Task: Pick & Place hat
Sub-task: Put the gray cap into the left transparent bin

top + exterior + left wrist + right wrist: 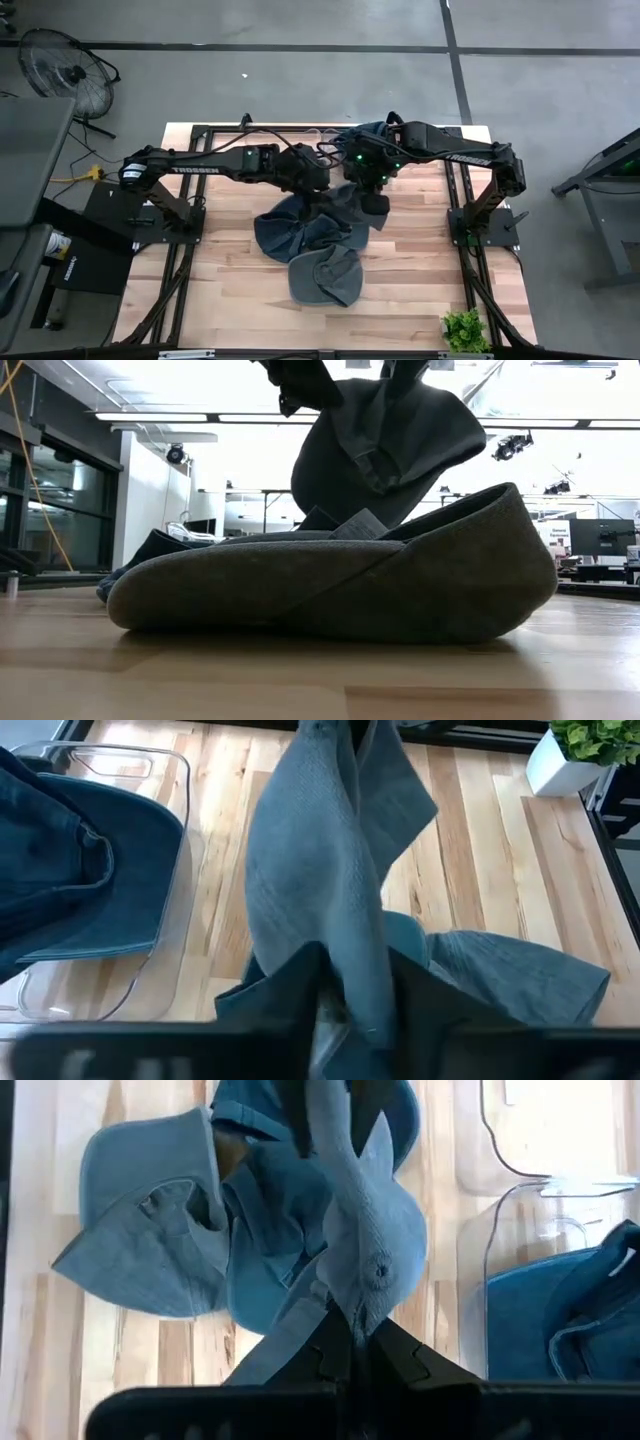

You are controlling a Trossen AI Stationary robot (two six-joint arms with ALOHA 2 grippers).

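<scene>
Both grippers have the same hat (390,450). It hangs clear of the table, slung between them over the pile at centre, at about 12 o'clock from the flat hat (325,277) lying nearest you.

The right gripper (352,1342) is clamped tight on the crown, its fingers pinched to nothing around a fold. The left gripper (345,1005) has closed narrow on the other edge of the same cloth, which drapes up and away between its fingers. Whether that second pinch is firm, you cannot tell.

My read of the risks:

- Two arms on one soft hat means any pull apart will stretch it or tear it out of the weaker pinch, probably the left one.
- If either lets go without warning, the hat swings on the other and may miss the bin (150,960), which sits at about 1 o'clock from the pile at the table's far edge.
- That clear bin already holds a hat (570,1315), so a wide, unfolded drop could hang over the rim.
- The hanging hem is close above the pile (300,228); a low carry could drag another hat (150,1230) along.

Lift before you travel, and free one side only once the other clearly bears the weight.
</scene>
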